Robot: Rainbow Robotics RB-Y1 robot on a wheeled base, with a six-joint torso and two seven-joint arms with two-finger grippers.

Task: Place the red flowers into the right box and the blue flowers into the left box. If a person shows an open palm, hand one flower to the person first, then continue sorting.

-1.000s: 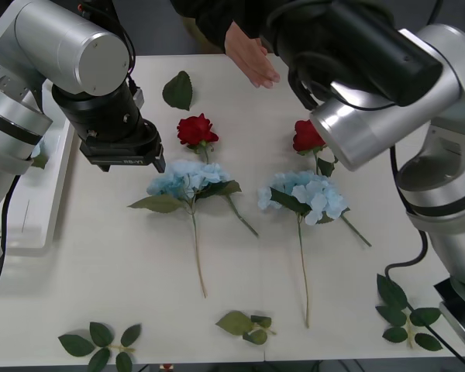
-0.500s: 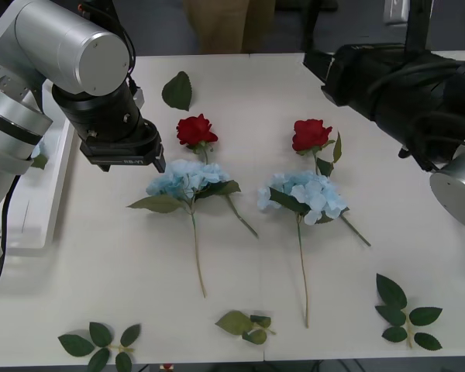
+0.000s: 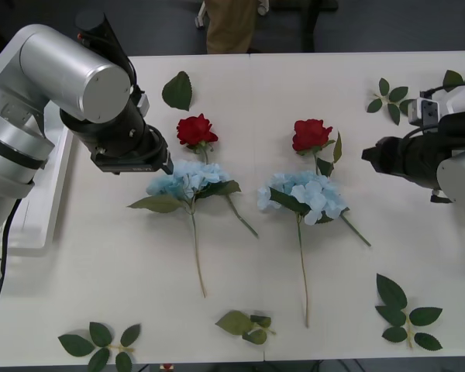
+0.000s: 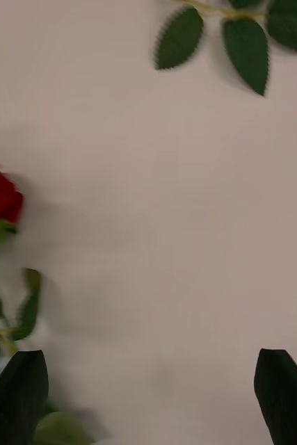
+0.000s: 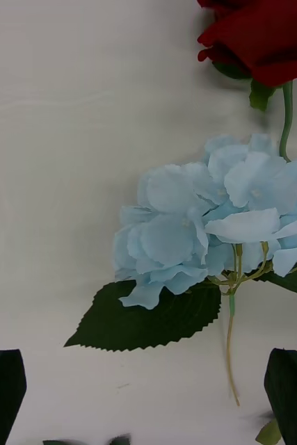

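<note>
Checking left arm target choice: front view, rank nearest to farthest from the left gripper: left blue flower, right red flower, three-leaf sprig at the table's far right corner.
Measured from the left gripper, front view:
1. Left blue flower: right beside the gripper, just toward the table's middle.
2. Right red flower: past the middle, on the robot's right half.
3. Three-leaf sprig: far right corner, behind the right gripper.

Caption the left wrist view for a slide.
Open left gripper above a blue flower, a red flower just beyond it.

Two deep red roses [image 3: 197, 129] and two pale sky-blue hydrangeas [image 3: 184, 178] lie on the white table [image 3: 101, 263]. The rose stems and the loose leaves [image 3: 177, 90] are green. The tray [image 3: 43, 209] at the table's left edge is white.
</note>
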